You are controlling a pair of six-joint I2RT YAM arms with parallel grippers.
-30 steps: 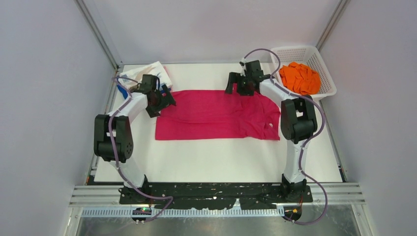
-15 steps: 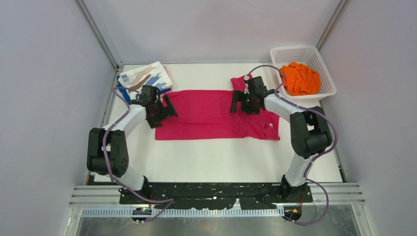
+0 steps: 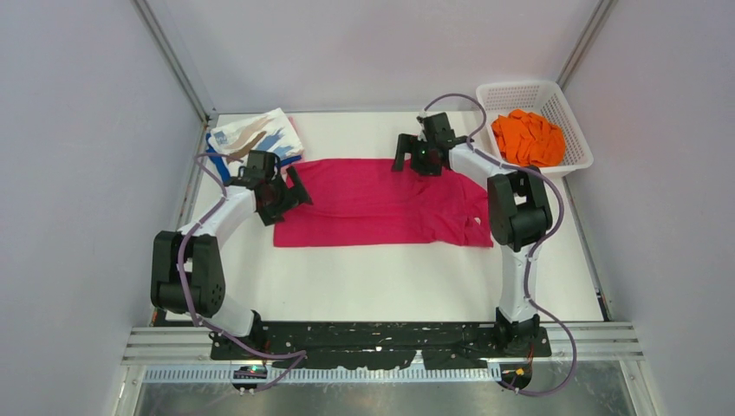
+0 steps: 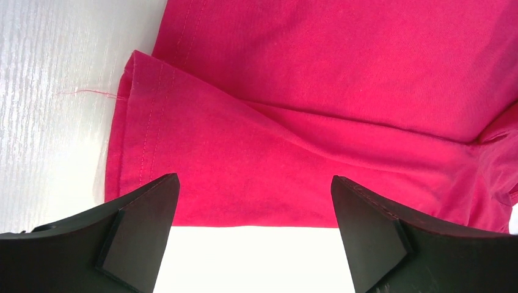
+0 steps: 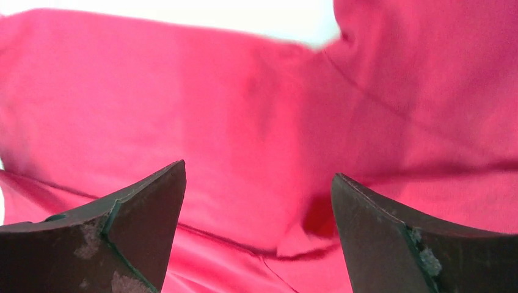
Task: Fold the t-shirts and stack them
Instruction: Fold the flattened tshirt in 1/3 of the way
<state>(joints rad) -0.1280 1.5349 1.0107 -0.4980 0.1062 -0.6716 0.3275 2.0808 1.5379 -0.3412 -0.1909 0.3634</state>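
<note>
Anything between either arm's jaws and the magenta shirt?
Nothing visible. Both wrist views show open jaws with just the magenta t-shirt ahead: left jaws at its hemmed end, right jaws over its far edge. The orange t-shirt lies apart in the basket.

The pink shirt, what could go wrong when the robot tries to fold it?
The left pincer hangs open over a folded-over, creased edge of the magenta shirt; it might pinch only one layer. The right pincer, also open, faces rumpled cloth, so the fold could come out crooked. The left arm is close to the folded white streaked shirt and might nudge it.
</note>
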